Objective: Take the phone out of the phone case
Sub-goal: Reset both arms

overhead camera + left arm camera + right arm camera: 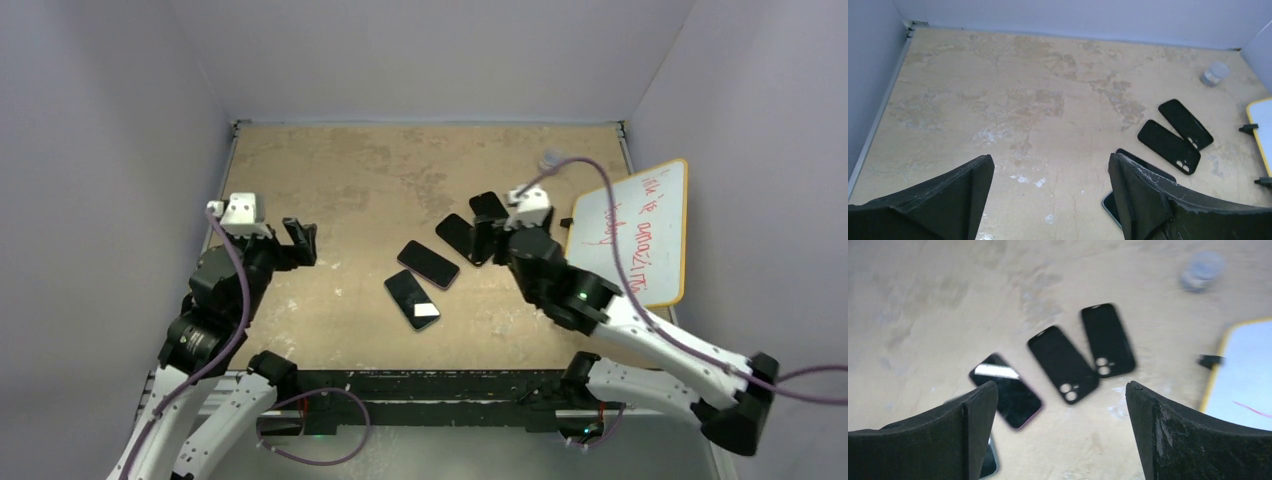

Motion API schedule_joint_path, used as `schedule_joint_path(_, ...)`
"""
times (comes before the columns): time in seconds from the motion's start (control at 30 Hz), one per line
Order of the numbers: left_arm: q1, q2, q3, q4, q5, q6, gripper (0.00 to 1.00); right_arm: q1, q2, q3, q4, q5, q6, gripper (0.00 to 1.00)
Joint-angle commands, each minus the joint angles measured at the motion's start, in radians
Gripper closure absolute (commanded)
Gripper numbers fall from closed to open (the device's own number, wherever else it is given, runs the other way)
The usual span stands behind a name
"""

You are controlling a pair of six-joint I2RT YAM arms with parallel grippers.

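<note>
Two phones lie face up mid-table: one with a purple rim point(428, 264) point(1005, 390) and one with a pale rim point(412, 299), half hidden behind my fingers in both wrist views. Two empty black phone cases point(462, 238) point(488, 207) lie to their right, camera holes showing point(1063, 363) point(1107, 339) point(1168, 146) point(1185, 123). My right gripper point(490, 240) point(1062, 410) is open high above the table, holding nothing. My left gripper point(303, 243) point(1050, 165) is open and empty at the table's left, well apart from the phones.
A yellow-framed whiteboard point(635, 232) with red writing leans at the right wall. A small clear cup point(553, 158) point(1214, 74) point(1202, 270) sits at the back right. Grey walls enclose the table on three sides.
</note>
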Motion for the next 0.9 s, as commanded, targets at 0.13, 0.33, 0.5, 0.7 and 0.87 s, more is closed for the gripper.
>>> schedule_joint_path(0.13,0.007,-0.182,-0.010,0.022,-0.145,-0.014,0.11,-0.001,-0.484,-0.060,-0.231,0.394,0.073,0.01)
schedule_joint_path(0.33,0.007,-0.266,-0.032,0.032,-0.245,-0.049,0.11,-0.001,-0.637,-0.038,-0.364,0.458,0.085,0.01)
schedule_joint_path(0.5,0.007,-0.322,-0.081,0.067,-0.297,-0.066,0.11,0.000,-0.696,-0.043,-0.378,0.506,0.061,0.01)
schedule_joint_path(0.7,0.007,-0.318,-0.117,0.078,-0.312,-0.074,0.11,-0.001,-0.713,-0.054,-0.354,0.509,0.014,0.01)
schedule_joint_path(0.87,0.009,-0.289,-0.117,0.072,-0.313,-0.060,0.11,0.000,-0.716,-0.064,-0.354,0.503,-0.002,0.01)
